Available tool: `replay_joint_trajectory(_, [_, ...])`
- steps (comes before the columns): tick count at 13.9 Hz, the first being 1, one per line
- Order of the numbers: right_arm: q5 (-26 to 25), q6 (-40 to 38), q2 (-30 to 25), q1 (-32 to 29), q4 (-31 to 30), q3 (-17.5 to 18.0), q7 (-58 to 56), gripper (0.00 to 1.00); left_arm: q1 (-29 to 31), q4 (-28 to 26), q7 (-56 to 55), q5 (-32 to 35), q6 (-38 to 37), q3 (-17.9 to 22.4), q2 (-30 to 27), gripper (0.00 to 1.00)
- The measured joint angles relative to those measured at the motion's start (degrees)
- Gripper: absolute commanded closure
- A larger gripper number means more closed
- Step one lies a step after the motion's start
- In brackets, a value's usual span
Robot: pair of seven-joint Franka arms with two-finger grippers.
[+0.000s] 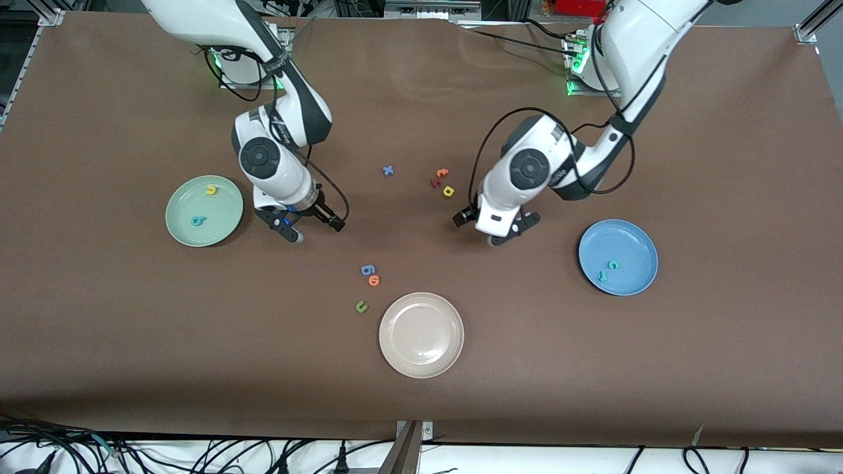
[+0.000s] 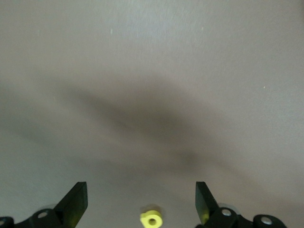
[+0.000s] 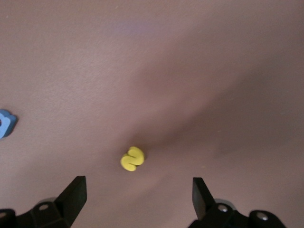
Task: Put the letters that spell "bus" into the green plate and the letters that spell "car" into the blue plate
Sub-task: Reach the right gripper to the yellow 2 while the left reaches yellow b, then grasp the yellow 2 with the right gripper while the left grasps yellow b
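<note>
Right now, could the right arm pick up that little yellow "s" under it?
Probably yes. The right end effector hangs open just above the table, with the yellow "s" lying alone on bare cloth just ahead of its fingertips. Nothing blocks the way.

Yellow "s" (image 3: 133,158) hidden under right arm in front view; shows only in right wrist view. Blue letter (image 3: 6,124) cut off by that picture's edge, shape unclear. Yellow "a" (image 2: 151,219) partly cut off in left wrist view. Dark red letter (image 1: 435,182) too small to read.
</note>
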Motion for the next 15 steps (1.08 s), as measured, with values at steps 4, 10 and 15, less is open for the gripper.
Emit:
replay_joint_trajectory(4, [0.00,3.44,2.90,0.84,0.08,0.00,1.25,0.02,-3.46,-1.94,-16.34,9.11,2.80,0.01,0.97,0.00])
replay_joint_trajectory(10, [0.00,7.38,5.14,0.84,0.08,-0.02,1.36,0.12,-5.93,-2.14,-23.04,10.13,5.77,0.04,3.37,0.00])
replay_joint_trajectory(15, [0.00,7.38,5.20,0.84,0.05,-0.04,1.36,0.24,-8.02,-2.17,-28.95,15.34,7.96,0.07,5.37,0.04])
